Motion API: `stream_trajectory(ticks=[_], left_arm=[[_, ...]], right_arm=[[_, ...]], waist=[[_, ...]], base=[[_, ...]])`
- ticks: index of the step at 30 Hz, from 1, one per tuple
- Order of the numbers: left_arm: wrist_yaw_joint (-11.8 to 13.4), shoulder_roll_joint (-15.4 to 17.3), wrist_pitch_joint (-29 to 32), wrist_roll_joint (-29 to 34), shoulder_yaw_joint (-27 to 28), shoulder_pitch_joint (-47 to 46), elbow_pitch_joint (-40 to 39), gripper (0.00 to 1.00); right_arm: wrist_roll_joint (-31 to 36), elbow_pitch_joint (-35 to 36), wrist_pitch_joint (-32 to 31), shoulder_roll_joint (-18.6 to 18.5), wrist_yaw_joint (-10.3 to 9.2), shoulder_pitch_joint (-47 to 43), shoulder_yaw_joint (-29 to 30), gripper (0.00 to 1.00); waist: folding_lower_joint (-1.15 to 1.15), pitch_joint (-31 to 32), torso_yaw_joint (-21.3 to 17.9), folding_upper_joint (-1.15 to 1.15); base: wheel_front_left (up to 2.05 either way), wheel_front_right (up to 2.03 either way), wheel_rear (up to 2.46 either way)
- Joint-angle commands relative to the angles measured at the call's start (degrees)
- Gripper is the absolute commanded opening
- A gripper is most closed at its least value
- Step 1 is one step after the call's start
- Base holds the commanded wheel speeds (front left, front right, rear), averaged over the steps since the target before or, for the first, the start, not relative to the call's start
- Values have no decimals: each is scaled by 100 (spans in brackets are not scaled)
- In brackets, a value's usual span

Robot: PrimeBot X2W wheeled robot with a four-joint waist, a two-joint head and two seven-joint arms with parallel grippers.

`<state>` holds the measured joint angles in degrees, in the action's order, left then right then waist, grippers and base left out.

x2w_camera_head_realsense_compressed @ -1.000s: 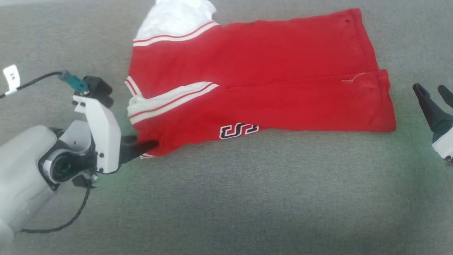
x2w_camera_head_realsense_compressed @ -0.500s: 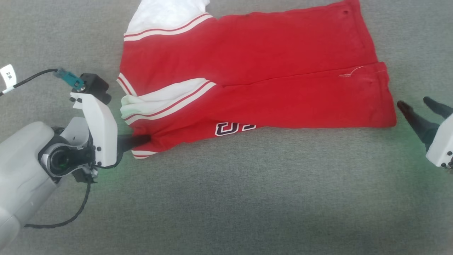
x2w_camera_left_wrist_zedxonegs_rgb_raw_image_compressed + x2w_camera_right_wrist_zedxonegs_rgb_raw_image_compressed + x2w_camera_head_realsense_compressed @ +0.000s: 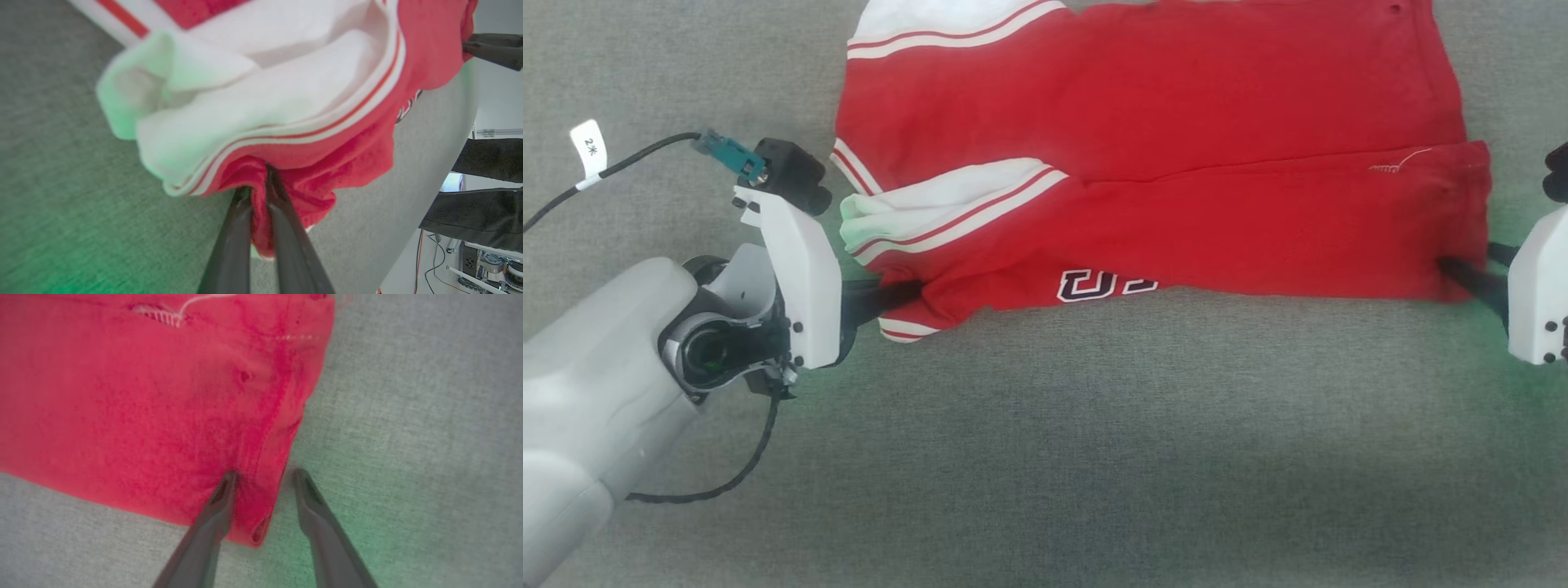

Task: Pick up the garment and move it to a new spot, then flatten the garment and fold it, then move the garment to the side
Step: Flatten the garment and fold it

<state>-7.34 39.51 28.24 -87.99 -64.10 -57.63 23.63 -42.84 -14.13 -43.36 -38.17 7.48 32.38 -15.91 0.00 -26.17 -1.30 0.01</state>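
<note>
The garment (image 3: 1176, 188) lies between both grippers
Its long axis runs left to right on the surface (image 3: 1094, 449); the left gripper (image 3: 907, 292) pinches its left end, and the right gripper (image 3: 263, 475) straddles the right hem, jaws apart.

Even, diffuse light; a faint shadow band crosses the lower bench (image 3: 1094, 498) in the head view. Green glow tints the bench at both sides. Wrist views blurred, garment (image 3: 122, 396) soft.
</note>
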Motion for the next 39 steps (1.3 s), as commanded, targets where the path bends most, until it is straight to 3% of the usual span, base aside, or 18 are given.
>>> stream_trajectory(ticks=[1, 9, 19, 25, 26, 27, 28, 29, 30, 31, 36, 39], left_arm=[[31, -148, -34, 125, -141, 189, 86, 0], [-6, 212, -381, -33, 44, 473, -257, 0], [-11, 1311, -861, -233, 114, 1372, -1772, 0], [203, 1682, -1234, -247, 79, 1882, -2518, 0], [233, 1702, -1293, -259, 83, 1930, -2568, 0], [275, 1705, -1356, -249, 94, 1959, -2602, 0], [297, 1706, -1449, -215, 118, 1989, -2622, 0], [327, 1705, -1562, -182, 147, 2011, -2624, 26], [361, 1702, -1655, -193, 178, 2047, -2613, 67], [359, 1718, -1730, -175, 198, 2077, -2622, 100], [516, 1838, -2282, -15, 466, 2009, -2543, 100], [765, 1707, -2938, 308, 801, 1719, -2194, 100]], right_arm=[[-48, -138, 11, 133, 2, -104, -120, 0], [-186, 137, 306, -162, 1, -428, 78, 0], [-371, 1012, 150, -508, 0, -1801, 597, 0], [-323, 1540, 183, -398, 1, -2605, 1157, 0], [-286, 1585, 238, -353, 0, -2664, 1245, 8], [-261, 1619, 270, -306, 0, -2724, 1312, 44], [-196, 1672, 318, -268, 0, -2765, 1369, 72], [-142, 1714, 388, -233, 0, -2782, 1432, 100], [-100, 1744, 472, -182, 1, -2790, 1508, 100], [-53, 1769, 529, -125, 1, -2806, 1561, 100], [278, 1966, 1168, 130, 1, -2627, 1895, 100], [761, 1972, 2047, 524, 2, -2288, 2022, 100]], waist=[[0, 10, 36, -1], [0, 303, 49, -1], [0, 602, 24, -1], [0, 617, 5, -1], [0, 616, 1, -1], [0, 624, -1, -1], [0, 632, -4, -1], [0, 638, -11, -1], [0, 644, -20, -1], [0, 656, -32, -1], [0, 705, -101, -1], [0, 676, -216, -1]], base=[[0, 0, 0], [0, 0, 0], [0, 0, 0], [0, 0, 0], [0, 0, 0], [0, 0, 0], [0, 0, 0], [0, 0, 0], [0, 0, 0], [0, 0, 0], [0, 0, 0], [0, 0, 0]])
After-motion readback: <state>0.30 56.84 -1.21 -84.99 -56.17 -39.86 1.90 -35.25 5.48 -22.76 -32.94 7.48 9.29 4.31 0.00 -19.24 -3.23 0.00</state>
